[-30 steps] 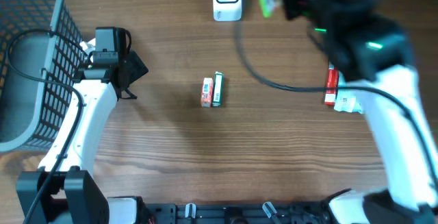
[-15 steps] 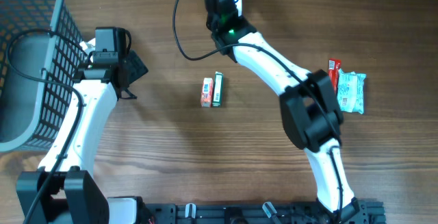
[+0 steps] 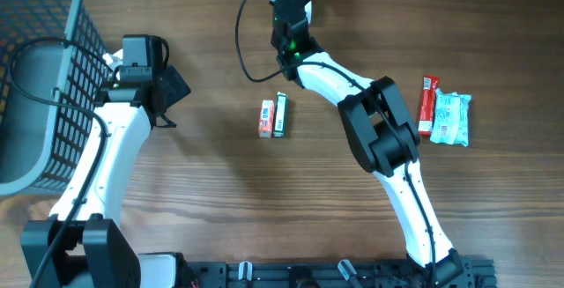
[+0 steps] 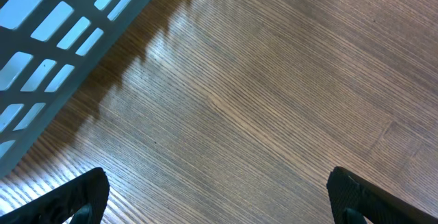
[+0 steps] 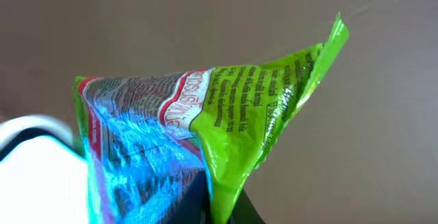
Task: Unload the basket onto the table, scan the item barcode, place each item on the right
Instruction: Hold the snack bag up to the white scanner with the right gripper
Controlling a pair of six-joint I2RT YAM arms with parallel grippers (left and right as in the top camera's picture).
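Your green packet (image 5: 260,107) is at the far edge of the worktop (image 3: 211,191), near the middle of that edge. Your right fingers (image 5: 233,214) are shut tight on its bottom end. Two little boxes (image 3: 273,117) lie side by side in the middle of the worktop. A red packet (image 3: 427,105) and a pale packet (image 3: 451,118) lie together near the right edge. Your left fingers (image 4: 75,198) are wide apart and hold nothing, near the basket (image 3: 35,77) at the left edge.

Right of the one basket (image 3: 79,33), two boxes (image 3: 266,118) and two packets (image 3: 451,118) are lying; one green pouch (image 5: 239,107) is being held.
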